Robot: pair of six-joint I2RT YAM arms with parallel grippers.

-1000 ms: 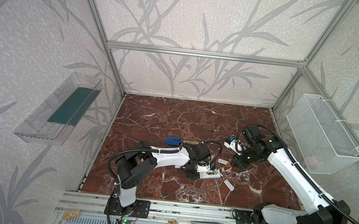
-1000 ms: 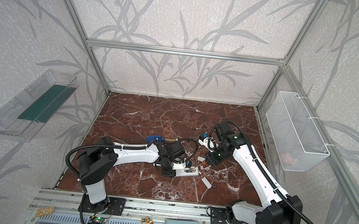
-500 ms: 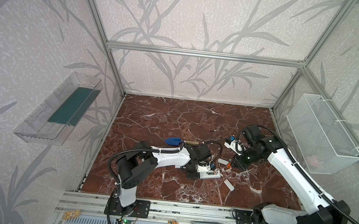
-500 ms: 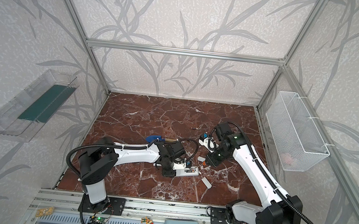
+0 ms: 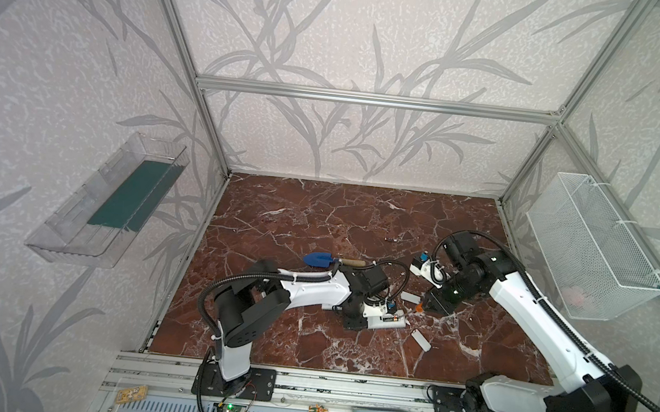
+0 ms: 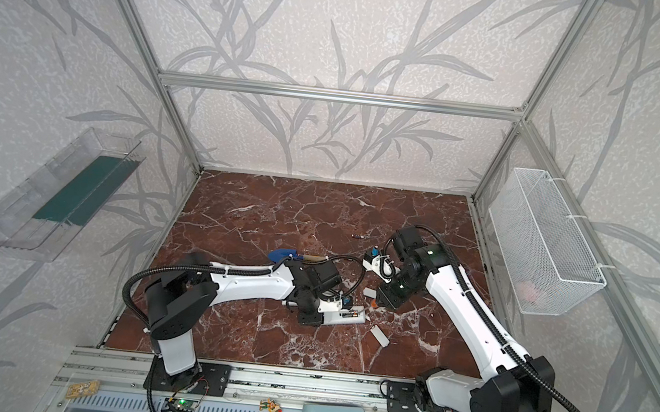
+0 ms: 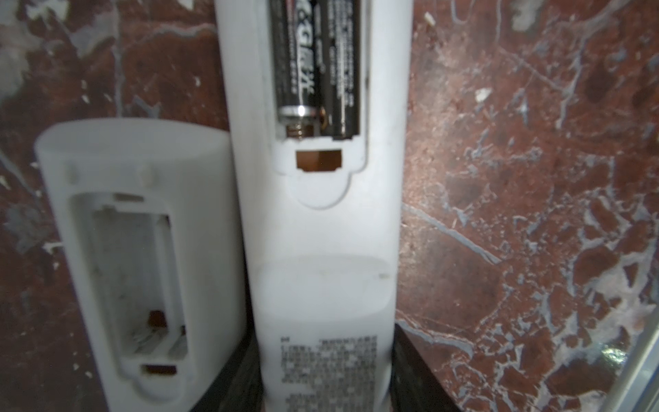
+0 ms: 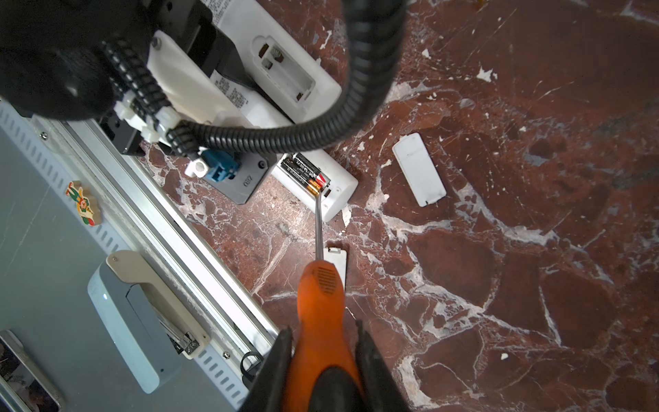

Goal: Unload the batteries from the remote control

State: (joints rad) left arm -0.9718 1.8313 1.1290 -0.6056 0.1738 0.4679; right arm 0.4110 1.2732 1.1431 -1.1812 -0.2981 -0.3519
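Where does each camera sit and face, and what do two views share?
Both top views: high overhead, looking down on the table; left arm and right arm show.
Left wrist: on its arm, looking along the held remote at its batteries; left gripper at the edge.
Right wrist: above the right gripper, looking down the screwdriver.
Shared: batteries, in both wrist views.

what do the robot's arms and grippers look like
left arm and right arm: white shells, black joints and bases, each with a black ribbed cable hose. left gripper and right gripper: black, with dark tapered fingers.
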